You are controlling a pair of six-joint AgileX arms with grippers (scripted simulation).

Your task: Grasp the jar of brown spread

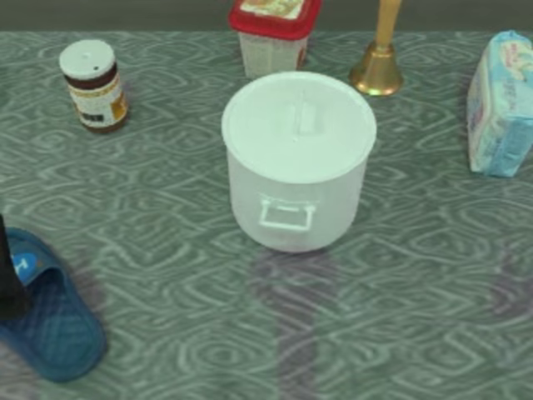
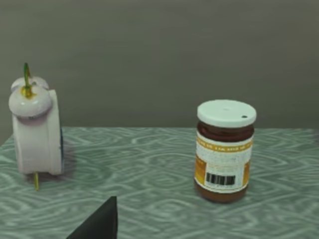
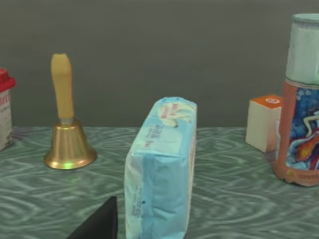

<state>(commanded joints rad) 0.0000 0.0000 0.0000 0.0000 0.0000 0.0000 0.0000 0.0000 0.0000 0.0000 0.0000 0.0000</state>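
The jar of brown spread (image 1: 93, 85) stands upright at the table's far left, with a round white lid and a white-and-orange label. In the left wrist view the jar of brown spread (image 2: 225, 150) is ahead, well apart from my left gripper (image 2: 99, 225), of which only a dark tip shows at the picture's edge. My left arm (image 1: 8, 275) sits at the table's left edge, over the slipper, far from the jar. My right gripper (image 3: 99, 225) shows only as a dark tip, near the tissue pack and away from the jar.
A large white lidded pot (image 1: 297, 158) fills the middle. A red-lidded tub (image 1: 273, 33) and a brass bell (image 1: 379, 58) stand at the back, a blue tissue pack (image 1: 500, 104) at right, a blue slipper (image 1: 46, 321) at front left. A white alarm clock (image 2: 36, 132) stands left of the jar.
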